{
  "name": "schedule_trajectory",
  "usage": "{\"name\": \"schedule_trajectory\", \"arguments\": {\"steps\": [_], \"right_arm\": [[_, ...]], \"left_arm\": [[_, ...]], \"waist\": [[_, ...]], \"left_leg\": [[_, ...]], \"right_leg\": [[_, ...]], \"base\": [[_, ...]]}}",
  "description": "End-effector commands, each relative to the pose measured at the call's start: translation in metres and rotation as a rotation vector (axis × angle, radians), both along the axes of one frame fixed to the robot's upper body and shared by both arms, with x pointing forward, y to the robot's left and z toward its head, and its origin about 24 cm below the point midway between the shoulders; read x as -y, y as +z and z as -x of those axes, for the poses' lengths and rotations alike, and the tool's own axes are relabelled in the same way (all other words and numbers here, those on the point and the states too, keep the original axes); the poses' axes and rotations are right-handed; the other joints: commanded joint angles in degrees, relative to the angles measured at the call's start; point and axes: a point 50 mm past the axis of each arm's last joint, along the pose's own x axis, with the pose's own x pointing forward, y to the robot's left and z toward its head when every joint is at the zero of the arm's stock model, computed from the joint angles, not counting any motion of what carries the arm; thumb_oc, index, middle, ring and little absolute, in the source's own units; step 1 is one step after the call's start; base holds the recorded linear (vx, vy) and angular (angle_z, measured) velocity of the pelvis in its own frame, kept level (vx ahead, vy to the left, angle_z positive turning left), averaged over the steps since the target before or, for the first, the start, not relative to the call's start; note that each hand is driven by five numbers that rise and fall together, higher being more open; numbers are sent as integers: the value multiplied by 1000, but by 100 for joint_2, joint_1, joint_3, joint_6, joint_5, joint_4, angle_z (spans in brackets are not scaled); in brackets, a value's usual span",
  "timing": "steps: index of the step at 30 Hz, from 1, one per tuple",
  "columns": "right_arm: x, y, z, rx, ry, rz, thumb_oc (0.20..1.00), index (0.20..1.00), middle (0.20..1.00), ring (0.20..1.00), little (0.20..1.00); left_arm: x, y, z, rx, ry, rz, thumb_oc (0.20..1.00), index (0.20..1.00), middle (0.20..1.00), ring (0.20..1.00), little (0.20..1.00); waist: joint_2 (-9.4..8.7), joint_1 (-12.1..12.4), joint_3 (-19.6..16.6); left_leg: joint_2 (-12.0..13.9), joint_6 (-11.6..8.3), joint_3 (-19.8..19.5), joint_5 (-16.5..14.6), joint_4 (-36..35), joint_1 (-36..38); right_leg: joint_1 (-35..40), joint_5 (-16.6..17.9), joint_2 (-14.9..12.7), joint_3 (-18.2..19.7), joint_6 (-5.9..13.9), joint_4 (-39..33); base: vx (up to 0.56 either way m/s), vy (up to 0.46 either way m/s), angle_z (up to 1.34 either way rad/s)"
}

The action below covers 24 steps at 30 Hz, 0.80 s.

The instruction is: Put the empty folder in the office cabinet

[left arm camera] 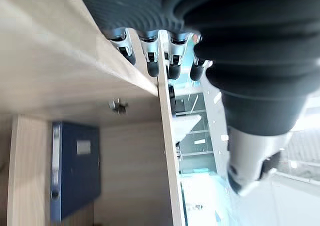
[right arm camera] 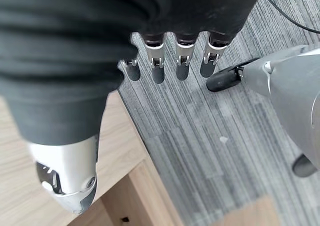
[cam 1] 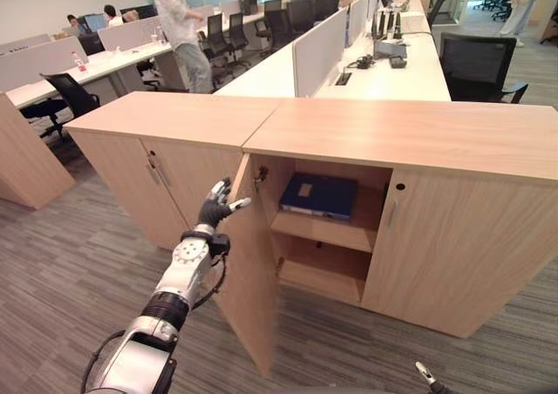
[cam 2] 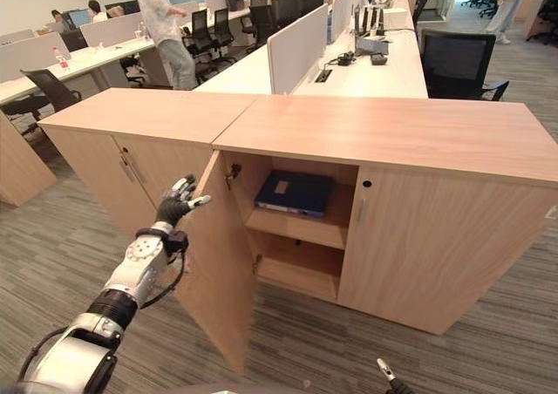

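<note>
Office cabinet (cam 1: 410,141) shelf holds blue folder (cam 1: 318,194).

Right hand (cam 1: 424,374) mostly cut off

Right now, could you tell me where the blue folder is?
The blue folder lies flat on the upper shelf of the open cabinet, behind the open door that the left hand touches.
</note>
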Motion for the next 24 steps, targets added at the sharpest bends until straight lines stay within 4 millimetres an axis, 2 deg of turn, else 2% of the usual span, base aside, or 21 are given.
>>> {"name": "schedule_trajectory", "arguments": {"steps": [1, 3, 4, 5, 6, 7, 8, 13, 15, 24], "right_arm": [[-10, 3, -35, 51, -29, -25, 1000, 1000, 1000, 1000, 1000], [-10, 4, -40, 61, -38, -30, 1000, 1000, 1000, 1000, 1000], [-11, 4, -40, 61, -38, -31, 1000, 1000, 1000, 1000, 1000], [-12, 4, -43, 67, -41, -37, 1000, 1000, 1000, 1000, 1000], [-12, 4, -43, 67, -41, -39, 1000, 1000, 1000, 1000, 1000], [-13, 4, -44, 67, -44, -44, 1000, 1000, 1000, 1000, 1000], [-14, 3, -44, 68, -45, -48, 1000, 1000, 1000, 1000, 1000], [-17, 1, -37, 51, -53, -68, 1000, 1000, 1000, 1000, 1000], [-18, -1, -31, 32, -49, -71, 1000, 1000, 1000, 1000, 1000], [-26, -3, -29, 33, -38, -99, 1000, 1000, 1000, 1000, 1000]], "left_arm": [[83, -45, 37, -221, -317, 136, 1000, 1000, 1000, 1000, 1000], [106, -11, 40, -116, -467, 248, 1000, 1000, 1000, 1000, 1000], [105, -11, 40, -117, -467, 247, 1000, 1000, 1000, 1000, 1000], [111, 9, 47, -64, -547, 324, 1000, 1000, 1000, 1000, 1000], [111, 10, 47, -65, -547, 324, 1000, 1000, 1000, 1000, 1000], [116, 24, 55, -38, -621, 389, 1000, 1000, 1000, 1000, 1000], [118, 29, 59, -34, -659, 417, 1000, 1000, 1000, 1000, 1000], [123, 42, 73, -33, -767, 474, 1000, 1000, 1000, 1000, 1000], [126, 55, 77, 6, -830, 478, 1000, 1000, 1000, 1000, 1000], [122, 47, 78, -14, -810, 450, 1000, 1000, 1000, 1000, 1000]], "waist": [[-77, -352, 429], [-55, -344, 477], [-66, -347, 472], [-56, -329, 502], [-63, -328, 500], [-58, -310, 517], [-57, -307, 523], [-70, -286, 514], [-82, -286, 505], [-97, -299, 507]], "left_leg": [[77, 163, -513, -574, 76, -43], [85, 159, -543, -592, 76, -63], [76, 164, -545, -573, 76, -80], [78, 167, -553, -576, 76, -97], [79, 167, -551, -576, 76, -98], [81, 166, -544, -580, 76, -93], [85, 164, -533, -586, 76, -89], [108, 155, -507, -611, 76, -54], [119, 149, -503, -618, 76, -41], [166, 132, -467, -619, 76, -21]], "right_leg": [[366, -315, -64, -107, 141, 40], [368, -329, -51, -128, 160, 40], [353, -316, -59, -129, 157, 40], [329, -308, -60, -127, 163, 40], [326, -307, -60, -125, 163, 40], [327, -310, -51, -115, 165, 40], [328, -310, -49, -111, 170, 40], [339, -327, -31, -95, 167, 40], [350, -341, -13, -89, 161, 40], [324, -368, 45, -19, 127, 40]], "base": [[-17, -14, 7], [-11, -14, 8], [-12, -15, 12], [-16, -5, 13], [-7, -12, 11], [0, 0, 0], [0, 0, 0], [6, -3, -3], [15, -12, -4], [9, -6, -5]]}}
